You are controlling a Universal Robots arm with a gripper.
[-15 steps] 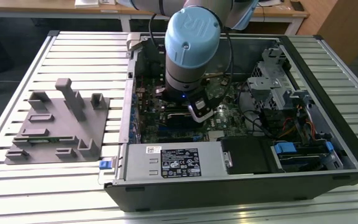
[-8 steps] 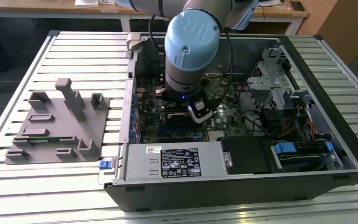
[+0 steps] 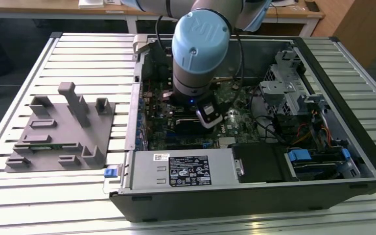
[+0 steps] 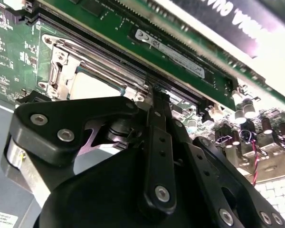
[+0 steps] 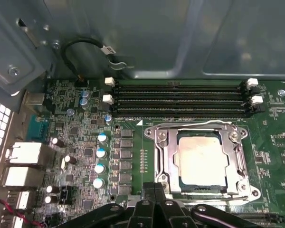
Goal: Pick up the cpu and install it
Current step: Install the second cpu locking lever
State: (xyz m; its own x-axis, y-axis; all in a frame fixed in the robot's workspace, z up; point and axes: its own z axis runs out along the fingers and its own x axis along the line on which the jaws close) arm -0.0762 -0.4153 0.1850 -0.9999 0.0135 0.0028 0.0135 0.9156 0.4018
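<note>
cpu [image 5: 202, 159] seated in socket frame [image 5: 164, 156] on green board [image 5: 76, 142] | gripper [image 5: 154, 190] just beside socket, fingers pressed together, holding nothing | arm [image 3: 199, 54] hides socket in exterior view | open computer case [image 3: 344, 73] on slatted table [image 3: 83, 63]

The cpu [image 5: 201, 160], a flat square chip with a pale, smudged metal top, is seated level inside its socket frame [image 5: 164, 156].
</note>
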